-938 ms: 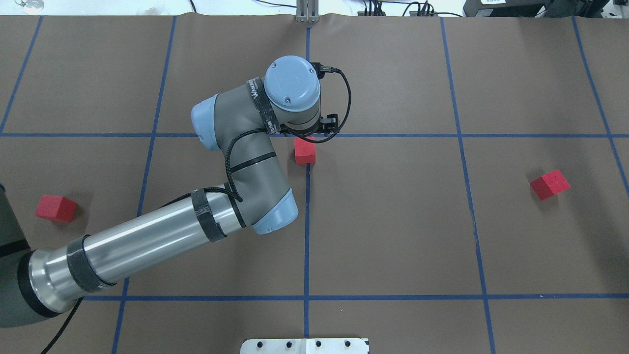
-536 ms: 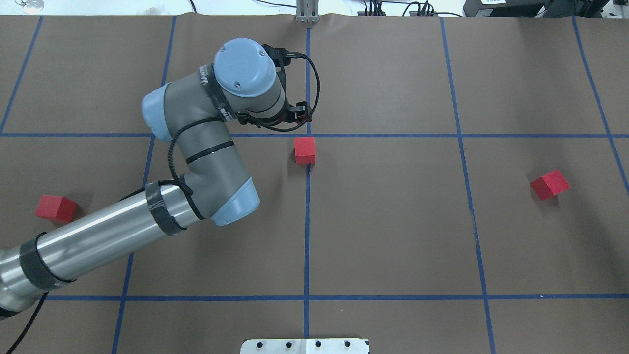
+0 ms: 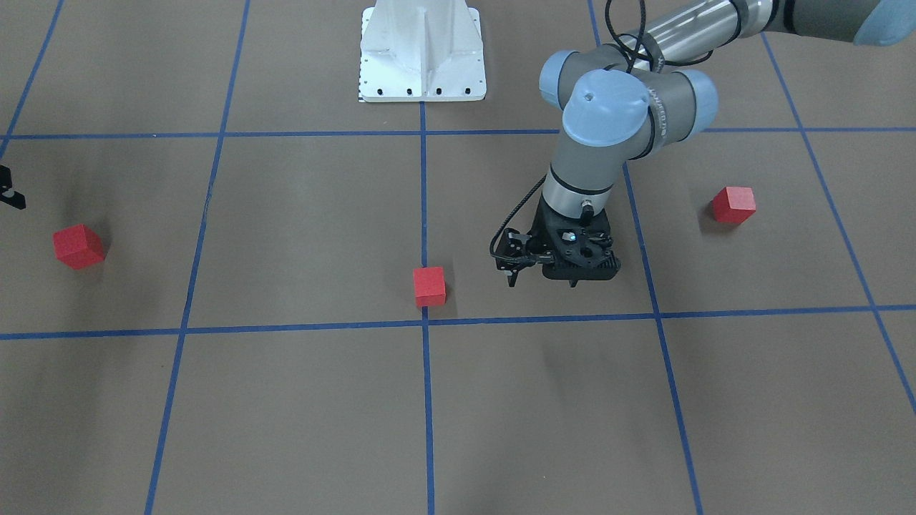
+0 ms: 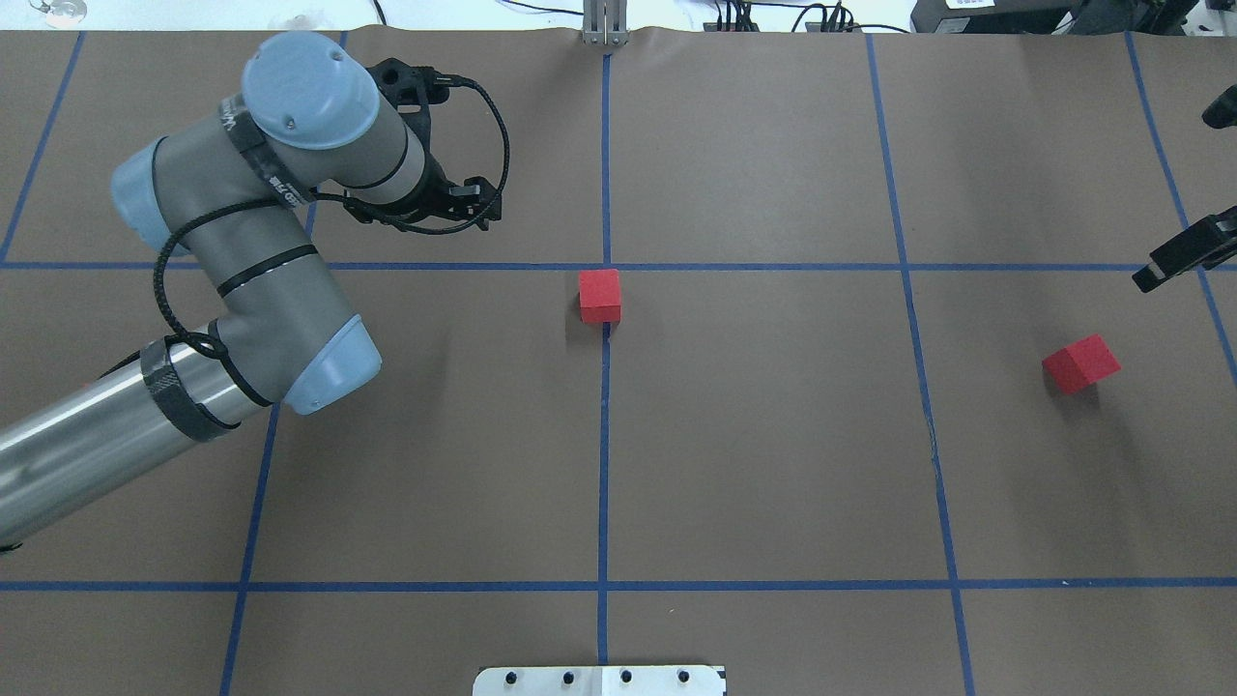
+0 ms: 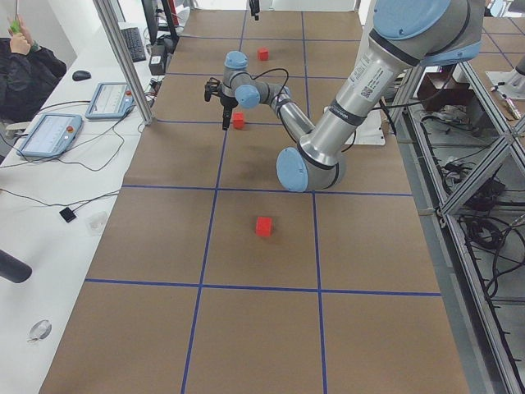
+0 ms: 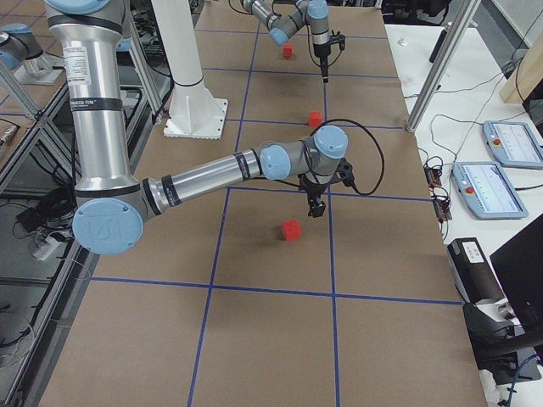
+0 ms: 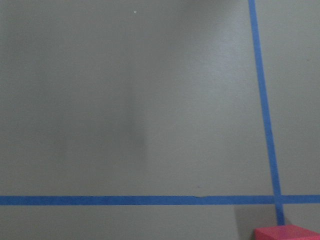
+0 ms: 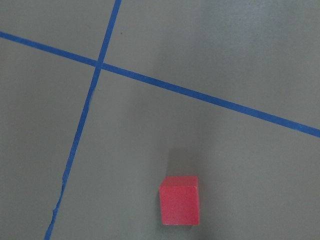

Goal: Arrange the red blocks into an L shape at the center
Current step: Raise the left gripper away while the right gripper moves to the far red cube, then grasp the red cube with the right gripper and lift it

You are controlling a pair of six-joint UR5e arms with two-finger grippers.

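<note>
One red block (image 4: pixel 599 295) sits at the center (image 4: pixel 606 266), just on my side of the tape crossing and straddling the line that runs back to the white pedestal (image 3: pixel 422 54). I read it as the corner stone of the L, squared to the tape so the other two can be butted against its faces.

The other two red blocks lie well apart from it. One is out toward the right edge of the worktop (image 4: pixel 734 464) and sits askew to the grid (image 4: pixel 1080 362), so it would need turning to sit flush. The other is toward the left edge (image 3: pixel 733 204).

My left fingers (image 3: pixel 572 280) hang off to the left of the center block, raised above the worktop, with nothing in them. They stand wide open: the wrist body covers them from above, but from the front they read as two separate dark tips. My guess is that the arm is moving off to the left to leave the crossing clear.

My right fingers (image 6: pixel 313 208) hover near the right-hand block, and their camera looks straight down on it — most likely lining up a pick. Nothing seems to be in them, but they are cut off at the frame edge in the overhead and front views; they too stand wide open.

From overhead the left-hand block is hidden behind my left arm. My left wrist camera catches only a corner of the center block.
</note>
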